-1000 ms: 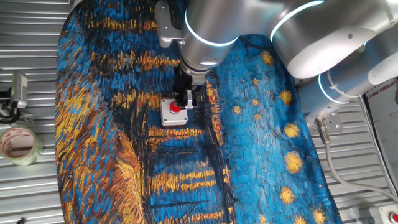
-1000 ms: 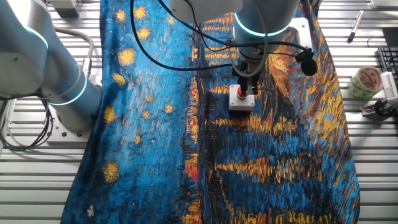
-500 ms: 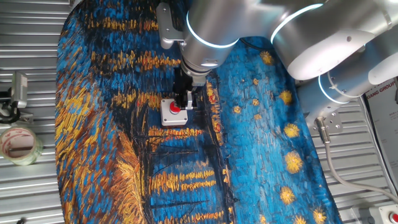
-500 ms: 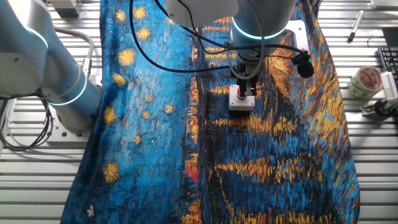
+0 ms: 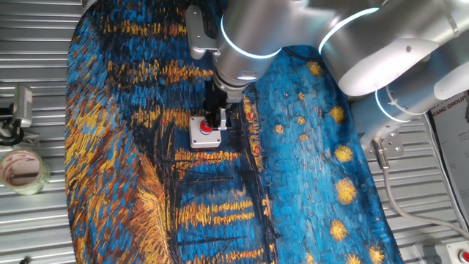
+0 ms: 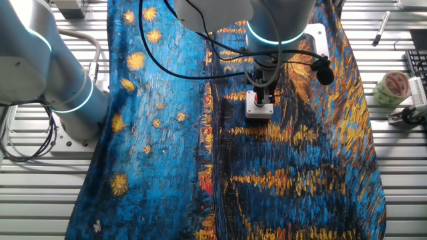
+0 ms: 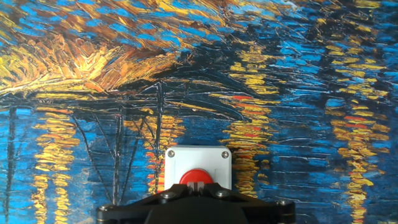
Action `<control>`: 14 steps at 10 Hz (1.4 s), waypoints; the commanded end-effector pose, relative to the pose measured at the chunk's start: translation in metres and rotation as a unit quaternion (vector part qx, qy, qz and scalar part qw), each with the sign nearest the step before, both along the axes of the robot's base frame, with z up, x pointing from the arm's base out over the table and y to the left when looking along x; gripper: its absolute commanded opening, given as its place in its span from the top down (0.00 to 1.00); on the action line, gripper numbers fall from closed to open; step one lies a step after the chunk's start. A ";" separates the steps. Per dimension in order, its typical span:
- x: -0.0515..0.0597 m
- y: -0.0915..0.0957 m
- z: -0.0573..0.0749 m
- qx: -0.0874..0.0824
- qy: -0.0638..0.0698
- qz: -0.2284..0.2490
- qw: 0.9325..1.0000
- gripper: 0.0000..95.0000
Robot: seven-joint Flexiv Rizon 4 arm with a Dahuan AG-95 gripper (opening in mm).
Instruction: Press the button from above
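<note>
The button [image 5: 207, 129] is a red dome in a square light-grey box [image 5: 199, 138] that lies on the painted cloth [image 5: 146, 183]. My gripper [image 5: 220, 123] points straight down at the box's right side, tips at the dome. In the other fixed view my gripper [image 6: 263, 100] covers most of the dome, and the box [image 6: 259, 111] shows below it. In the hand view the red dome [image 7: 197, 176] sits just beyond my gripper [image 7: 195, 186], in the box [image 7: 198, 158]. The two fingertips meet with only a thin line between them, so the gripper is shut and holds nothing.
A tape roll [image 5: 22, 170] and a metal clamp [image 5: 20, 106] lie on the slatted table left of the cloth. The other fixed view shows the tape roll [image 6: 392, 87] and a pen [image 6: 381, 28] at the right. The arm's base [image 6: 67, 87] stands at the left.
The wrist above the button has shifted slightly. The fingertips stay at the red dome, and the box has not moved.
</note>
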State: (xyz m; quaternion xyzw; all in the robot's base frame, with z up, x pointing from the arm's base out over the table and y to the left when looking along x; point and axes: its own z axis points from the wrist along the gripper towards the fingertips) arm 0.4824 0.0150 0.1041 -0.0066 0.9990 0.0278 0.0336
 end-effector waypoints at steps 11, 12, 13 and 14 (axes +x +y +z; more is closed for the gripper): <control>-0.001 0.000 -0.006 0.007 -0.014 0.001 1.000 1.00; 0.000 0.000 -0.001 0.007 -0.006 0.001 1.000 1.00; 0.000 0.000 0.002 0.008 -0.004 0.002 1.000 1.00; 0.000 0.000 0.003 0.008 -0.003 0.002 1.000 1.00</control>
